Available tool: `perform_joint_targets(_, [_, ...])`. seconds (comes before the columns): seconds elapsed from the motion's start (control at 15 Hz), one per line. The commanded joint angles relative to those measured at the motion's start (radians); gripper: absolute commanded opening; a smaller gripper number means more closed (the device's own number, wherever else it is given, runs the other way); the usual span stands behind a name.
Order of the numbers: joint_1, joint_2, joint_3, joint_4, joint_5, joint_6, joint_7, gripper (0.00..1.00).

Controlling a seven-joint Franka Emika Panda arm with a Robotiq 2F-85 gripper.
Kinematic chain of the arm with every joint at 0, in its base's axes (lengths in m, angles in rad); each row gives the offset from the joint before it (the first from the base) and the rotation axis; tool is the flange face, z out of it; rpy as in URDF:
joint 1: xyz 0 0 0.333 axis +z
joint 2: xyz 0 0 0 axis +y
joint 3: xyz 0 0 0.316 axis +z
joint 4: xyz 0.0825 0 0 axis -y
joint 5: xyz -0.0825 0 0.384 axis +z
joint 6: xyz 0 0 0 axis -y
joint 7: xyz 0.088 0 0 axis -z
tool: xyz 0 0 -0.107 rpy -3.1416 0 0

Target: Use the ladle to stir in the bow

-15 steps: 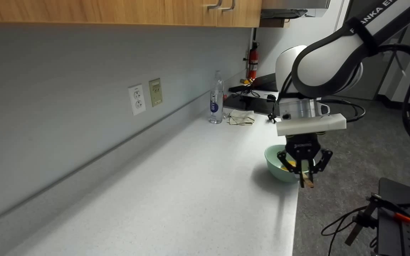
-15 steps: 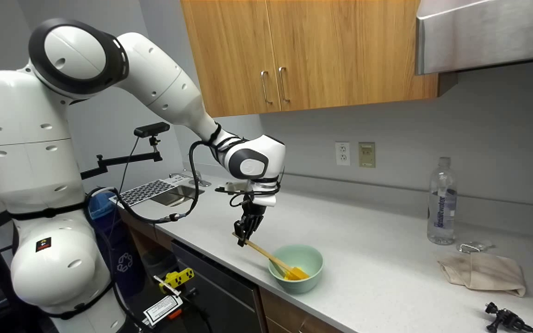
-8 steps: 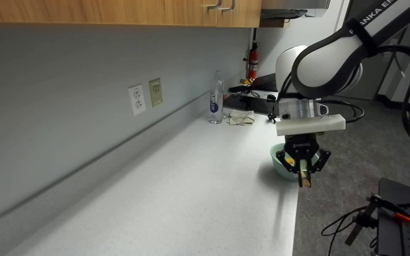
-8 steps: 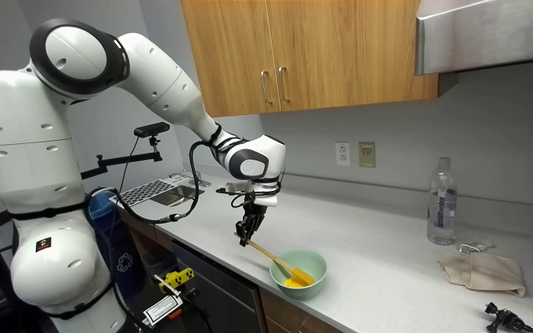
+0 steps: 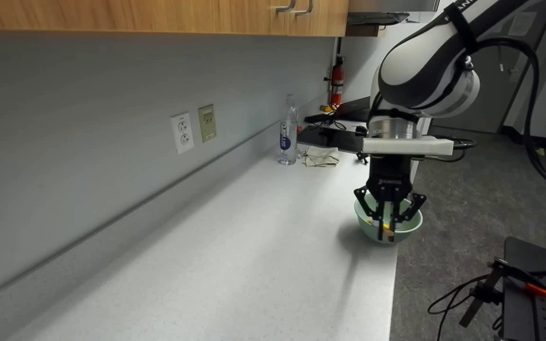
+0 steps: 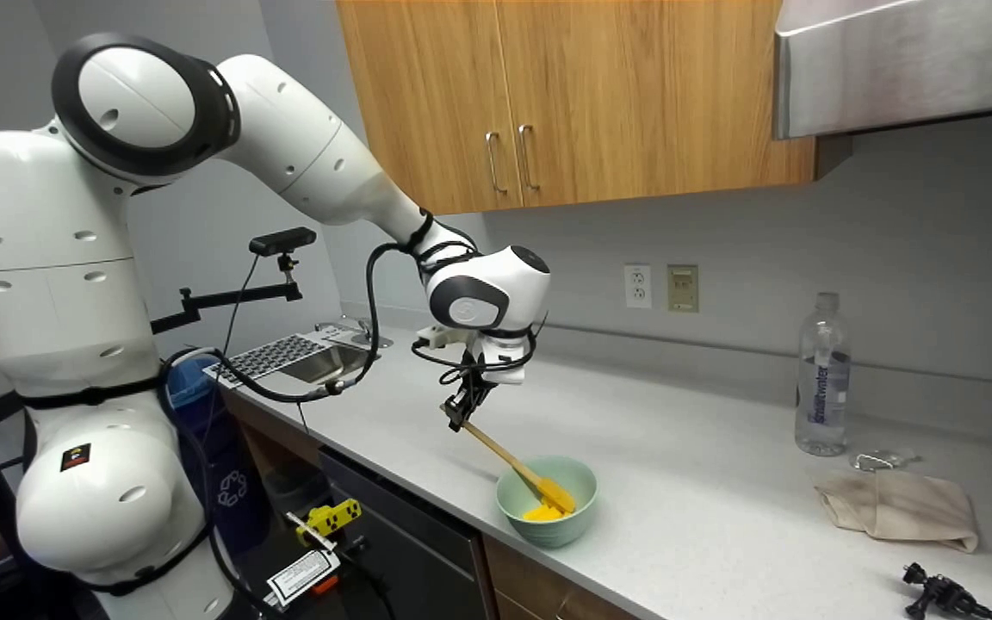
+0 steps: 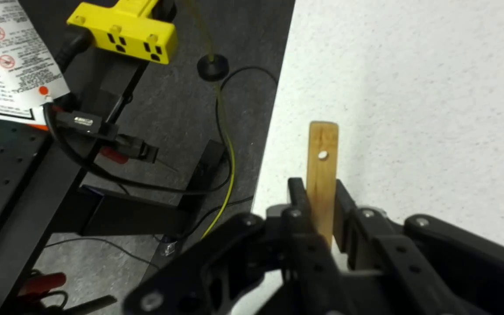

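The ladle has a flat wooden handle (image 6: pixel 499 449) and a yellow, spatula-like head (image 6: pixel 557 496). My gripper (image 6: pixel 455 422) is shut on the handle near its end, above the counter. In the wrist view the handle (image 7: pixel 322 175) with its small hole sticks out between the fingertips (image 7: pixel 317 188). The handle slants down into the green bowl (image 6: pixel 548 532), and the head is inside it. Yellow contents (image 6: pixel 541 514) lie in the bowl beneath the head. In an exterior view the gripper (image 5: pixel 386 237) partly hides the bowl (image 5: pixel 410 228). The bowl is out of the wrist view.
The bowl stands near the front edge of the white counter (image 6: pixel 677 482). A water bottle (image 6: pixel 823 379), a folded cloth (image 6: pixel 901 508) and a small black mount (image 6: pixel 944 594) lie farther along. Wooden cabinets (image 6: pixel 634 95) hang above. A yellow outlet block (image 7: pixel 123 33) is beside the counter.
My gripper has risen and shifted, with the wrist turned, still holding the handle. The yellow head has moved within the bowl. The bowl has slid slightly one way and back.
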Motion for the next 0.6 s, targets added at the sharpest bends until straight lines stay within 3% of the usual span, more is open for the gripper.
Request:
perform_joint_targets(0.0, [-0.02,0.029,-0.01,0.052,0.116,-0.058,-0.115,0.04])
perform_joint_targets(0.53, [-0.029,0.051,-0.033,0.096,0.257,-0.122,-0.279,0.04])
